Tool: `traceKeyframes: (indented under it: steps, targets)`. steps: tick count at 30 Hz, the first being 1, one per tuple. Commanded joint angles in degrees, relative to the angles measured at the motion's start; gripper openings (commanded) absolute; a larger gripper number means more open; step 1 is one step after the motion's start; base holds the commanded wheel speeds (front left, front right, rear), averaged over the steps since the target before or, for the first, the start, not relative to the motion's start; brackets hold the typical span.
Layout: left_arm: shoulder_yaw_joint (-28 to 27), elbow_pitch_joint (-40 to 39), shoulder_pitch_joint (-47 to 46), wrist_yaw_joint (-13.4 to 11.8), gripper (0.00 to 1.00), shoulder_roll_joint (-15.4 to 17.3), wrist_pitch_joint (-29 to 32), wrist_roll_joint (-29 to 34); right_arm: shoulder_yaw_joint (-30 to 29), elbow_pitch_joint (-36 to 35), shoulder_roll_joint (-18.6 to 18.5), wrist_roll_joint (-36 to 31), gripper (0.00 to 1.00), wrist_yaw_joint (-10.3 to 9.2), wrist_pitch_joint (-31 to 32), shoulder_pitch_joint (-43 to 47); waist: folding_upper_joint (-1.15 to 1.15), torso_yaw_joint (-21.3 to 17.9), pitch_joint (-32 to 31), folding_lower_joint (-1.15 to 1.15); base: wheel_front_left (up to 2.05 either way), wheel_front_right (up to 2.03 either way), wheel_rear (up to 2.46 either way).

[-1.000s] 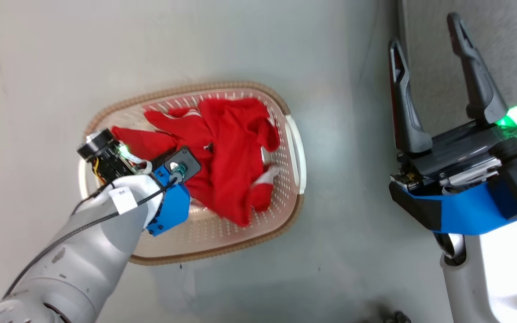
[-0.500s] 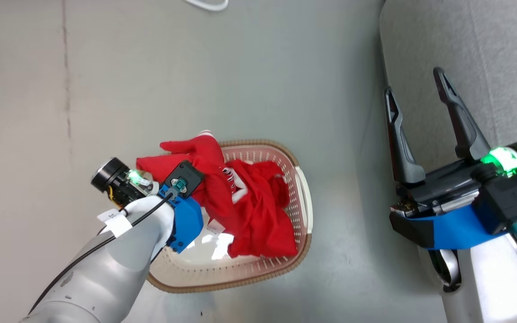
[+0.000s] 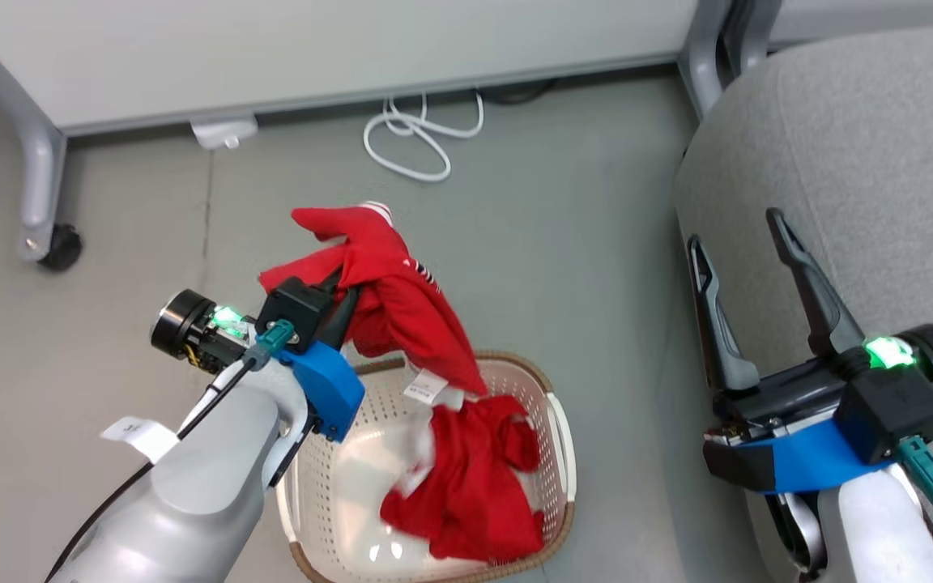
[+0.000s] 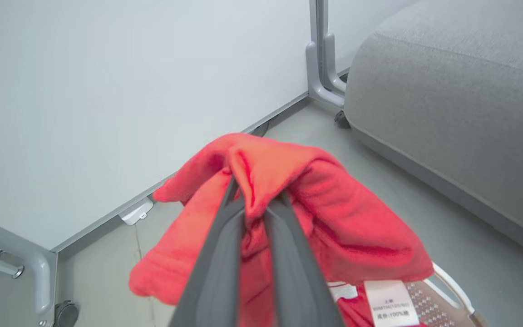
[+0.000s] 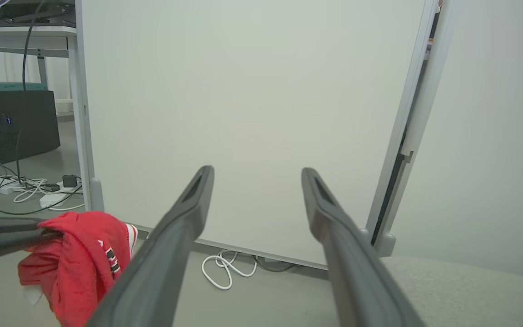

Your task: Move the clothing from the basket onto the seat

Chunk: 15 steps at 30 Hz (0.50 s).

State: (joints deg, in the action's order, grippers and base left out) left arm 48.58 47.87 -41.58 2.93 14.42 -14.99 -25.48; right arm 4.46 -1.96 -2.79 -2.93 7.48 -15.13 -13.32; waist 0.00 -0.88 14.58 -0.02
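Observation:
My left gripper (image 3: 345, 287) is shut on a bright red garment (image 3: 389, 304) and holds it above the cream basket (image 3: 565, 441); the cloth drapes over my two fingers (image 4: 225, 227) and hangs down toward the basket. A second red garment (image 3: 475, 486) lies crumpled inside the basket. The lifted garment (image 5: 80, 263) also hangs at the lower left of the right wrist view. My right gripper (image 3: 738, 231) is open and empty over the edge of the grey sofa (image 3: 863, 162), fingers (image 5: 189, 213) spread wide. The sofa (image 4: 447, 104) stands to the right of the basket.
A white partition panel (image 3: 313, 40) on grey wheeled legs (image 3: 41, 202) stands beyond the basket. A coiled white cable (image 3: 418, 138) lies on the grey floor by its base. Another frame leg (image 4: 323, 68) stands by the sofa's corner.
My left gripper has lifted one red garment up out of the basket. The head camera has tilted up, bringing the panel, cable and more sofa into view.

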Motion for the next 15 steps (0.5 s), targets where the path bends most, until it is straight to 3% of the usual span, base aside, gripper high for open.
traceKeyframes:
  steps: [1,7,15]
  targets:
    - [-0.9,-1.1,0.5,-0.4,0.0,0.2,-0.3,0.5,-0.1,0.2,-0.2,0.2,1.0,0.03,0.0,0.8,0.0,0.6,-2.4,0.02,0.0,0.0,0.0]
    - [-8.4,-11.4,3.6,-1.4,0.0,1.1,-0.3,3.5,0.1,0.8,-0.2,0.6,1.0,0.03,0.0,2.9,0.0,1.0,-5.6,0.02,0.0,0.0,0.0]
    - [-17.5,-24.2,7.5,-0.6,0.0,-0.2,-0.3,6.2,0.1,1.3,-0.2,1.1,1.0,0.03,0.0,5.3,0.0,1.4,-9.0,0.02,0.0,0.0,0.0]
